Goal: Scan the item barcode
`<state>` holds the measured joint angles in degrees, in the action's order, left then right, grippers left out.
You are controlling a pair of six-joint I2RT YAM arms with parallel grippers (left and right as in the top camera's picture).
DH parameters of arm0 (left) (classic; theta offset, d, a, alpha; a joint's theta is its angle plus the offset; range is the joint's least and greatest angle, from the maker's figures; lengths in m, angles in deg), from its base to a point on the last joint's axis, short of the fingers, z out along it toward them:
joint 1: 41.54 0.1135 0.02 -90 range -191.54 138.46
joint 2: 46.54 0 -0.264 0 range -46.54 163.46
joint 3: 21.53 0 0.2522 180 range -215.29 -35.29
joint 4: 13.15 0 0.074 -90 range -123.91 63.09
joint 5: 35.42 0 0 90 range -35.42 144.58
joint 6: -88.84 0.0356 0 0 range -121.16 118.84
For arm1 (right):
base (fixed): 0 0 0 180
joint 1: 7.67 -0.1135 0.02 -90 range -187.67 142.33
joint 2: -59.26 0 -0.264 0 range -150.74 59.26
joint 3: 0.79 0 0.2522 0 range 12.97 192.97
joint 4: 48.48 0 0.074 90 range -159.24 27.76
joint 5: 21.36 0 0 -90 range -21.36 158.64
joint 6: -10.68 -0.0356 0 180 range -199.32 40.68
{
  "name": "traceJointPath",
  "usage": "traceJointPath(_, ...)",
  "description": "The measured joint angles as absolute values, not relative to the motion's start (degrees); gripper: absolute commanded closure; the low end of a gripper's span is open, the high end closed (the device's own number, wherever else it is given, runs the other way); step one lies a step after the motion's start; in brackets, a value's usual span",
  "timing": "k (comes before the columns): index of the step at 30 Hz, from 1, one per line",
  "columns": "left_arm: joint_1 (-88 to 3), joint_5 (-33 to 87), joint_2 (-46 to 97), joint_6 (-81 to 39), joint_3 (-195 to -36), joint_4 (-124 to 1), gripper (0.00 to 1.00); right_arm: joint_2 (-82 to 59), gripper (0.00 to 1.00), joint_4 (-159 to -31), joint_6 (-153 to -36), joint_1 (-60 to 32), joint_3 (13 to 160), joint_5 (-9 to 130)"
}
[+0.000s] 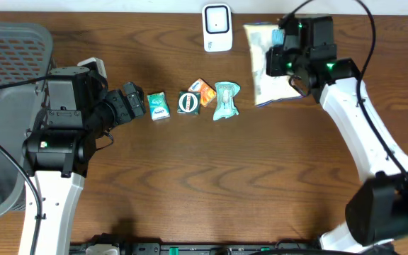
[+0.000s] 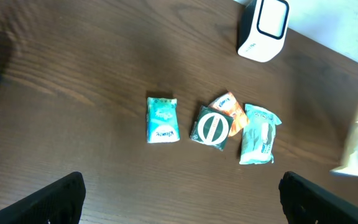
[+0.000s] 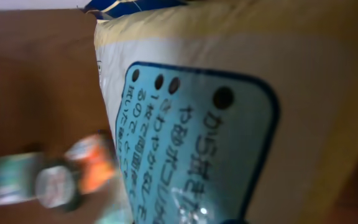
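Right gripper (image 1: 280,62), clamped on a pack of cleaning wipes, holds it beside the barcode scanner (image 1: 217,27), apparently for reading; left gripper (image 1: 137,100) hangs wide open near small packets (image 1: 190,103).

Grey basket (image 1: 9,49) far left; teal packet (image 1: 159,106), dark packet (image 1: 188,103), orange packet (image 1: 205,91) (touching), mint pouch (image 1: 226,100) in a row

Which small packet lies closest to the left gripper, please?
The teal-and-white packet at the row's left end; the dark green packet, orange packet and pale teal wrapper lie beyond it.
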<state>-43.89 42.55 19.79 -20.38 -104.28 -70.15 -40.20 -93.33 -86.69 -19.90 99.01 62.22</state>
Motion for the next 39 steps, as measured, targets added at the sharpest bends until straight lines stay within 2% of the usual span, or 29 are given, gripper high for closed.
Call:
traceJointPath(6,-43.89,42.55,19.79,-20.38,-104.28,-70.15,0.02,-40.05,0.99,-98.21,-78.32,-23.09,100.6,83.73)
traceJointPath(16,-43.89,42.55,19.79,-20.38,-104.28,-70.15,0.02,-53.84,0.98,-101.33,-75.74,-23.87,100.6,95.64)
traceJointPath(21,-43.89,42.55,19.79,-20.38,-104.28,-70.15,0.02,-58.06,0.86,-101.97,-75.83,-26.98,100.6,101.06)
traceJointPath(23,-43.89,42.55,19.79,-20.38,-104.28,-70.15,0.02,-58.28,0.73,-102.45,-76.03,-28.62,100.6,101.61)
traceJointPath(24,-43.89,42.55,19.79,-20.38,-104.28,-70.15,0.02,-58.28,0.63,-102.89,-75.92,-29.67,100.6,101.48)
traceJointPath(26,-43.89,42.55,19.79,-20.38,-104.28,-70.15,0.02,-58.26,0.56,-103.3,-75.72,-31.26,100.63,99.99)
traceJointPath(36,-43.89,42.55,19.79,-20.38,-104.28,-70.18,0.02,-58.28,0.54,-105.9,-78.1,-36.05,102.05,84.34)
traceJointPath(39,-43.89,42.53,19.79,-20.38,-104.28,-70.15,0.02,-58.36,0.47,-109.84,-79.06,-35.44,105.85,83.34)
